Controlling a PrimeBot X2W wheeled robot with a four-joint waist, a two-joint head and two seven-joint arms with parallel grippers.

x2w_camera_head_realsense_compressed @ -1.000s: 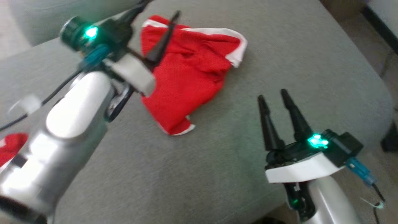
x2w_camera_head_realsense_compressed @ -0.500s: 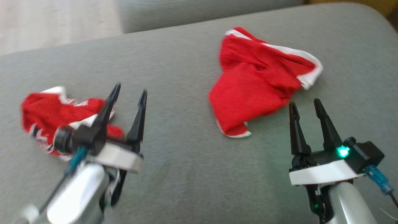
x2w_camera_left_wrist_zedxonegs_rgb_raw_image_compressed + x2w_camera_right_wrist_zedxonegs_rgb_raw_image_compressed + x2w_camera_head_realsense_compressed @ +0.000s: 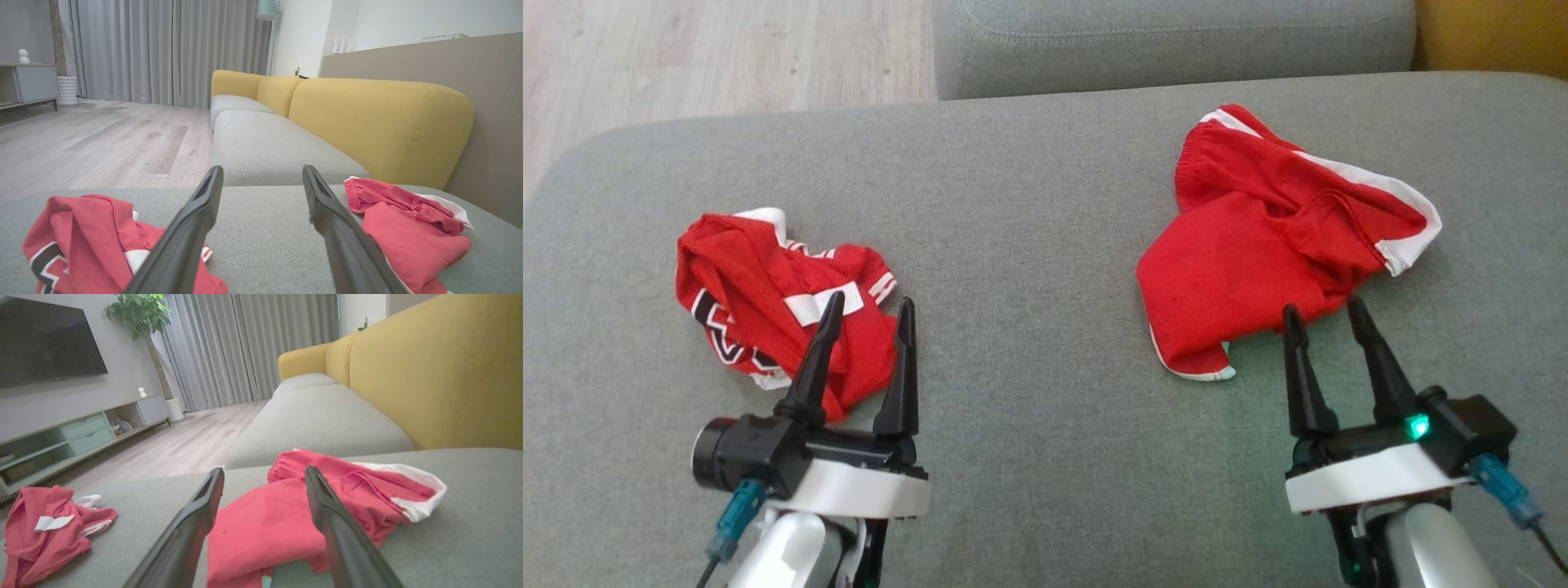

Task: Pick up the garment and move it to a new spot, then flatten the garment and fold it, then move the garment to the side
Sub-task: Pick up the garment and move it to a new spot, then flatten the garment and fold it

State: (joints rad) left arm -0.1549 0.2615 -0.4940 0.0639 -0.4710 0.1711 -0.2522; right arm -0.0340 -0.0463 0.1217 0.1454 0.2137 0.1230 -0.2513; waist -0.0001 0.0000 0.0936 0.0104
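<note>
Red fabric garment with white trim (image 3: pixel 1258 245) is lying near the spread right gripper (image 3: pixel 1322 306); the left gripper (image 3: pixel 871 300) is hovering spread beside a crumpled red jersey (image 3: pixel 760 294).

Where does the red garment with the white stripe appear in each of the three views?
Head view: the striped garment lies at upper right.
Left wrist view: the striped garment is at lower right.
Right wrist view: the striped garment is at low centre.
Shared landmark: the crumpled red jersey, at left in all views.
</note>
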